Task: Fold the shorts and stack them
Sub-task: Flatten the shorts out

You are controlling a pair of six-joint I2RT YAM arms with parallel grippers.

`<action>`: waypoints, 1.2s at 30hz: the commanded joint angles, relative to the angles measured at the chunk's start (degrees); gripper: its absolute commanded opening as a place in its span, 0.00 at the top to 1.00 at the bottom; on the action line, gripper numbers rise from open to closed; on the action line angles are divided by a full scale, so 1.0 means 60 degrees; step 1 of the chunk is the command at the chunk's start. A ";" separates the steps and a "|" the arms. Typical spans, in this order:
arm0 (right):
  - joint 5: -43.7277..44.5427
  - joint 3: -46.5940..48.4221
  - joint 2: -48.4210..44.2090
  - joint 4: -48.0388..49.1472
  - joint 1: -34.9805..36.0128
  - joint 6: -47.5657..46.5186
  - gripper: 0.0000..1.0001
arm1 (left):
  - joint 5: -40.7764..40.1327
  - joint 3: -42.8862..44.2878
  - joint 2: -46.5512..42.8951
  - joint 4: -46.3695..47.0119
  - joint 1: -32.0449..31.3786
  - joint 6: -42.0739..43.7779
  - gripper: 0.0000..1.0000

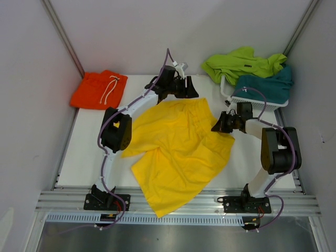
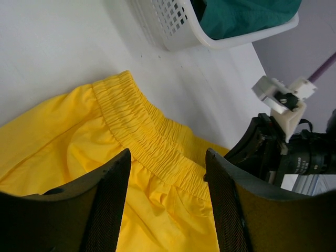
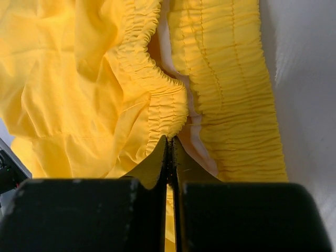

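Looks dicey with right gripper [image 3: 169,152] pinched shut on the waistband [image 3: 157,105] of the yellow shorts [image 1: 178,147] at its tips, left gripper [image 2: 168,157] spread open just above: might slip off on a hard pull and bunch everything.

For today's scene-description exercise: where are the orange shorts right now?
In the top view, the orange shorts lie bunched at the far left corner of the table, apart from the yellow shorts spread mid-table.

yellow shorts [image 1: 178,152] spread out centrally, orange shorts [image 1: 98,90] far left
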 commanded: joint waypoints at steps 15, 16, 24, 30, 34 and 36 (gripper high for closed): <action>0.2620 0.0268 -0.0518 0.0276 -0.0377 0.0658 1.00 | -0.0019 -0.0402 -0.1057 0.0149 0.0067 0.0264 0.39; 0.2999 0.0268 -0.0370 0.0290 -0.0377 0.0688 1.00 | -0.0019 -0.0490 -0.1087 0.0164 0.0052 0.0264 0.39; 0.4917 0.0648 0.0232 -0.0090 -0.0713 0.1420 1.00 | -0.0062 -0.1339 -0.1511 0.0500 0.0052 0.0191 0.40; 0.5844 0.1365 0.0714 -0.1262 -0.0597 0.1231 1.00 | -0.0516 -0.2248 -0.2578 0.0618 0.0023 0.0162 0.39; 0.6167 0.1469 0.0701 -0.1379 -0.0494 0.1172 0.80 | -0.0969 -0.2773 -0.3312 0.0326 -0.0108 0.0308 0.39; 0.6226 0.1498 0.0321 -0.1554 -0.0494 0.1172 0.63 | -0.1305 -0.3052 -0.3895 0.0296 -0.0269 0.0396 0.38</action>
